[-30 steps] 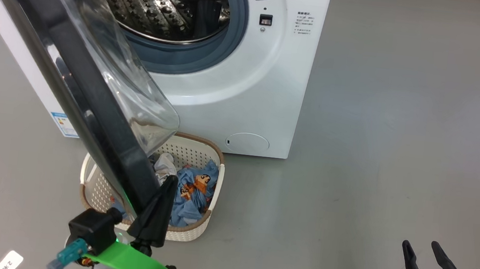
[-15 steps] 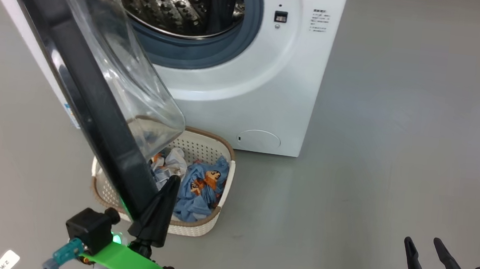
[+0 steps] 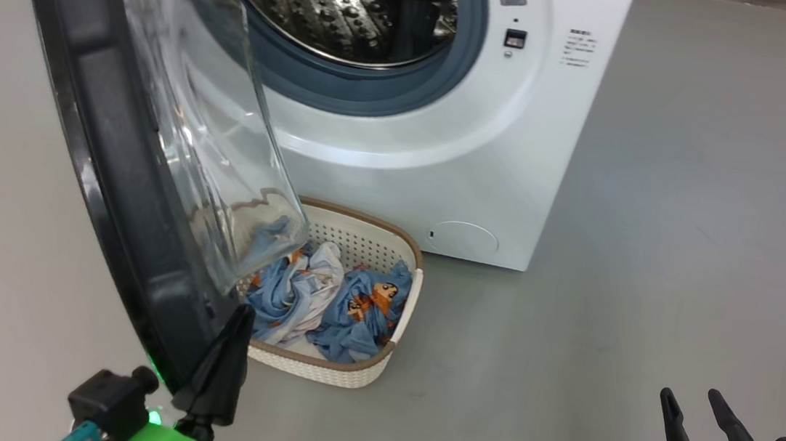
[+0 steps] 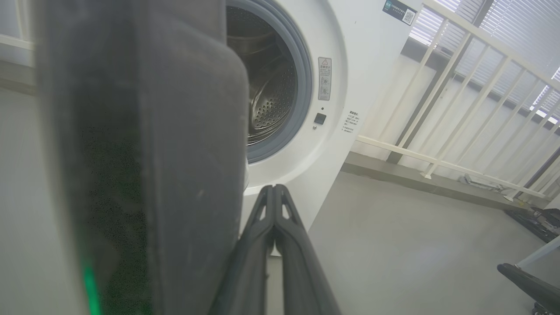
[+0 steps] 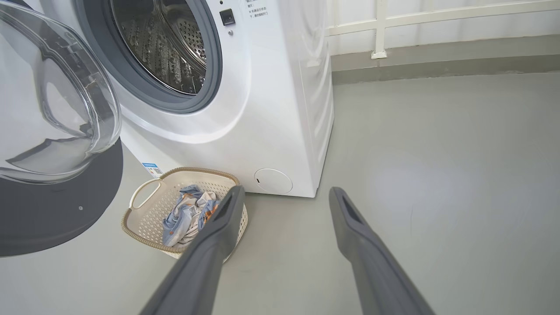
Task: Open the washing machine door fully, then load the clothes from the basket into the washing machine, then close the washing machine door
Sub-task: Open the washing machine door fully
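Grey floor (image 3: pixel 650 277) is stretching beneath the left gripper (image 3: pixel 236 321), pinched together, which is nudging the washing machine door (image 3: pixel 99 168) wider than a second ago, uncovering the clothes (image 3: pixel 348 303) in the basket (image 3: pixel 362 372) before the washing machine (image 3: pixel 442 167); loading is likely coming next, and the right gripper (image 3: pixel 690 395) is waiting, spread apart.

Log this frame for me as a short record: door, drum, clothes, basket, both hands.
door: large round glossy black washing machine door, swung open leftward
drum: steel perforated drum, no garment seen inside
basket: cream perforated plastic basket, on floor before big white front-loading washing machine
clothes: light blue printed clothes, in basket
left hand: shut, beside door's free edge; contact unclear
right hand: open, empty, apart from everything
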